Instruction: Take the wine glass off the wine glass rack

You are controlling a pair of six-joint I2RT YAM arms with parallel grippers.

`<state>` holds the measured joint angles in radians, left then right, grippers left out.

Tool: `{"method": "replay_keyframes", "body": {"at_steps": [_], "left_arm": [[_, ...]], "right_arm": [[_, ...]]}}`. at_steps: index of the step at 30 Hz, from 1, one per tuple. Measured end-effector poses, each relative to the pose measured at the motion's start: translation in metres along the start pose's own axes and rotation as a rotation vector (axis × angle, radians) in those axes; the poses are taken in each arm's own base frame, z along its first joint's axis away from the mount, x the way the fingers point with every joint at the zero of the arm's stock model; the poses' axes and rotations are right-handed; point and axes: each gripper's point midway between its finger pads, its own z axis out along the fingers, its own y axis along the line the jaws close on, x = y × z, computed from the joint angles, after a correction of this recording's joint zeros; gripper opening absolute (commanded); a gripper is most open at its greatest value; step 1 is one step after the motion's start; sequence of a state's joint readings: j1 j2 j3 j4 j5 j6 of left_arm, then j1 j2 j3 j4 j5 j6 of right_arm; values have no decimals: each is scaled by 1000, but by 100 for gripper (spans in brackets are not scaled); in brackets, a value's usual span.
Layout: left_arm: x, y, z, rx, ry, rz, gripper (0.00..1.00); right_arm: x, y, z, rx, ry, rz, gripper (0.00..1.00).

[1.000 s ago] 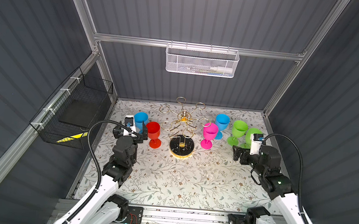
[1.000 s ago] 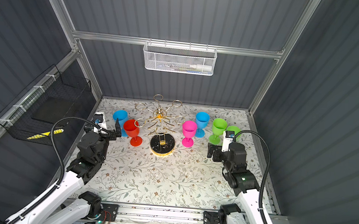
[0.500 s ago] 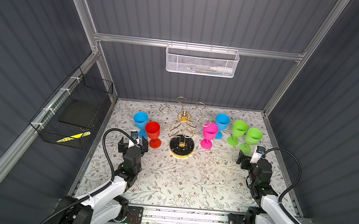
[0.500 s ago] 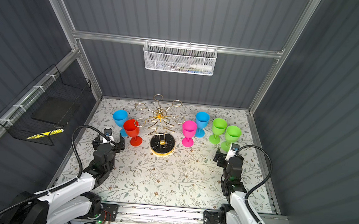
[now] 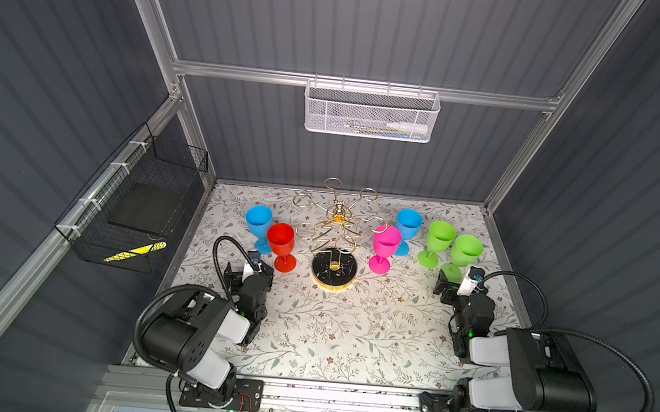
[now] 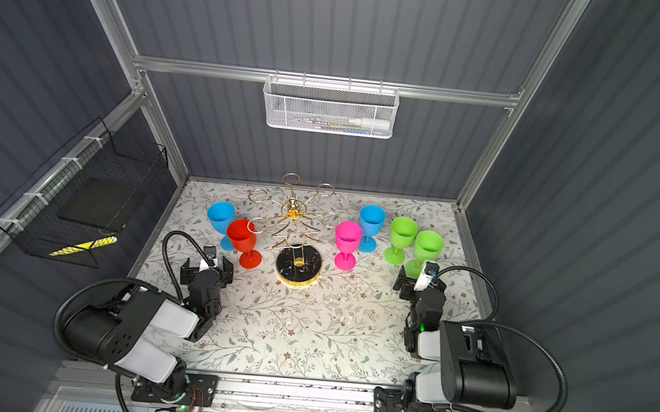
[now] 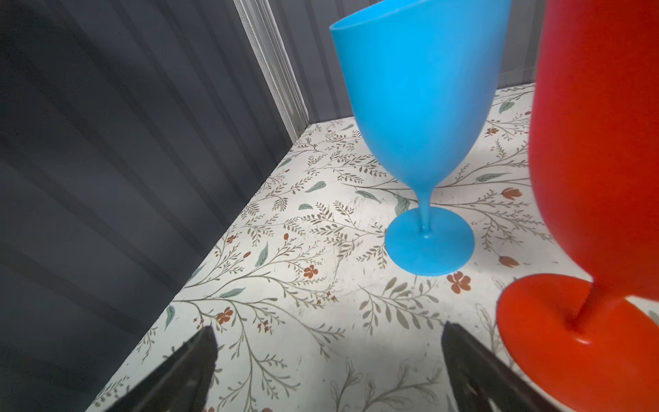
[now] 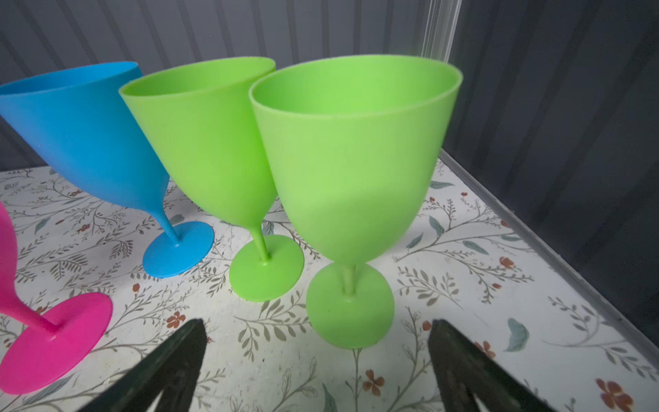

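Floral surface (image 5: 348, 334) is carrying six wine glasses (image 5: 282, 240) upright | wine glass rack (image 5: 337, 277) is standing bare | both arms' jaws are gaping, empty | we are judging removal finished

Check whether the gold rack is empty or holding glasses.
Empty: every ring loop on the wine glass rack is bare in both top views.

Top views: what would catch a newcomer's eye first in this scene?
Six bright wine glasses stand on the floral table: a blue glass and a red glass left of the gold wine glass rack, and a pink glass, a second blue glass and two green glasses right of it. The rack's rings hold nothing. Both arms lie low at the front, left gripper and right gripper open.
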<state>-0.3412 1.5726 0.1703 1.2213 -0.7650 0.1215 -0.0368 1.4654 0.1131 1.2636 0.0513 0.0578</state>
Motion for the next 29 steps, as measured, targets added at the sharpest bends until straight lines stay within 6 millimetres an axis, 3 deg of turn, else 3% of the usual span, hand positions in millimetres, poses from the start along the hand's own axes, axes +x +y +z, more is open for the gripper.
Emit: {"method": "replay_keyframes", "body": {"at_steps": [5,10,17,29], "left_arm": [[2,7,14,-9,-27,-62,100],[-2,0,22,29,-40,-80,100],[-13,-14,31,93,-66,-95,100],[-3,-21,36,134,-34,-76,100]], "right_arm": [[-7,2,0,-13,-46,-5,99],[-19,3,-1,-16,-96,-2,99],[-21,3,-2,-18,-106,-2,99],[-20,5,1,-28,-92,-7,99]]}}
